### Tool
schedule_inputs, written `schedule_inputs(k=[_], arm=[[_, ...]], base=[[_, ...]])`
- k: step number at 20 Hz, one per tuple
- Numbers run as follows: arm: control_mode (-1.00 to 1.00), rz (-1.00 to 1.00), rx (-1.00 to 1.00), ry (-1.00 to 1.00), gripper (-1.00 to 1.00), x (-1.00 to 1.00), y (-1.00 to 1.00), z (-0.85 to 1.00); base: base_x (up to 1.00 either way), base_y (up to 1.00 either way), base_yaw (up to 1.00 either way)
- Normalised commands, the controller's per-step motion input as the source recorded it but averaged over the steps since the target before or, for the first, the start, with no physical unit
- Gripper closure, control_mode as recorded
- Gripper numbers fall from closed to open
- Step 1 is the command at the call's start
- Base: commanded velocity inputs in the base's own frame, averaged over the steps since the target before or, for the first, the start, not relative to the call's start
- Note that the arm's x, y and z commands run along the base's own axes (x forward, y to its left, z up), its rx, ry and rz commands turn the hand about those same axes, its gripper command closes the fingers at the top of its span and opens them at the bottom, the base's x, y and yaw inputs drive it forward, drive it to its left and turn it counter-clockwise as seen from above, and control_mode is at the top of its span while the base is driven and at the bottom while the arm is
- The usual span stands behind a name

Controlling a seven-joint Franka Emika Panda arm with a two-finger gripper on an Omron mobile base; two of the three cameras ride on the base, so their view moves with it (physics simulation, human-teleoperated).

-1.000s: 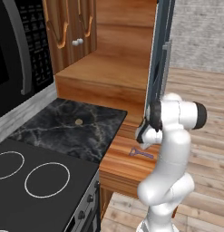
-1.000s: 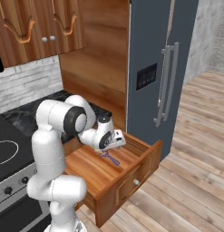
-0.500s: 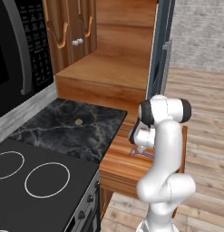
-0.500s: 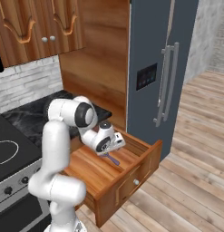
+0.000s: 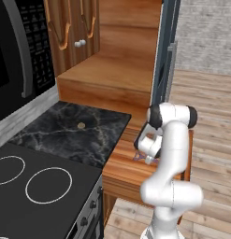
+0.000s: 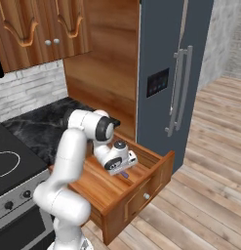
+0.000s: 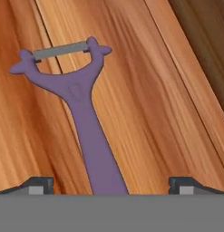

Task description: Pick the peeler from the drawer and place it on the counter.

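Note:
The purplish-blue peeler (image 7: 86, 122) lies flat on the wooden bottom of the open drawer (image 6: 136, 188), its forked head and grey blade pointing away from the hand. My gripper (image 7: 111, 186) is low over it and open, with one fingertip (image 7: 38, 185) on each side of the handle and clear gaps between. From the right base view the gripper (image 6: 123, 168) points down into the drawer, and a bit of the peeler (image 6: 125, 173) shows under it. The left base view shows the gripper (image 5: 146, 154) inside the drawer (image 5: 124, 170), beside the black marbled counter (image 5: 75, 135).
A small tan disc (image 5: 81, 125) lies on the counter. The black cooktop (image 5: 37, 186) adjoins it at the near left. A tall grey fridge (image 6: 175, 73) stands just past the drawer, and upper cabinets (image 6: 39, 24) hang above the counter.
The arm has folded down and brought the hand lower into the drawer, closer over the peeler. The jaws have stayed open and the peeler has not moved.

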Motion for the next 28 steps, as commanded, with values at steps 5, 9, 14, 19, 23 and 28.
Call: schedule_inputs(k=[5,9,14,19,23,28], arm=[[-1.0,0.07,0.0,0.0,-1.0,0.4,0.0,-0.67],[-1.0,0.04,-0.02,0.05,1.0,0.47,0.0,-0.74],[-1.0,0.0,-0.02,0.23,1.0,0.04,-0.12,-0.89],[-1.0,-0.04,0.0,0.35,1.0,-0.41,-0.13,-0.81],[-1.0,0.01,0.0,-0.03,1.0,-0.67,0.01,0.09],[-1.0,0.11,-0.02,-0.42,1.0,-0.84,0.28,0.84]], base=[[0.0,0.0,0.0],[0.0,0.0,0.0],[0.0,0.0,0.0],[0.0,0.0,0.0],[0.0,0.0,0.0],[0.0,0.0,0.0]])
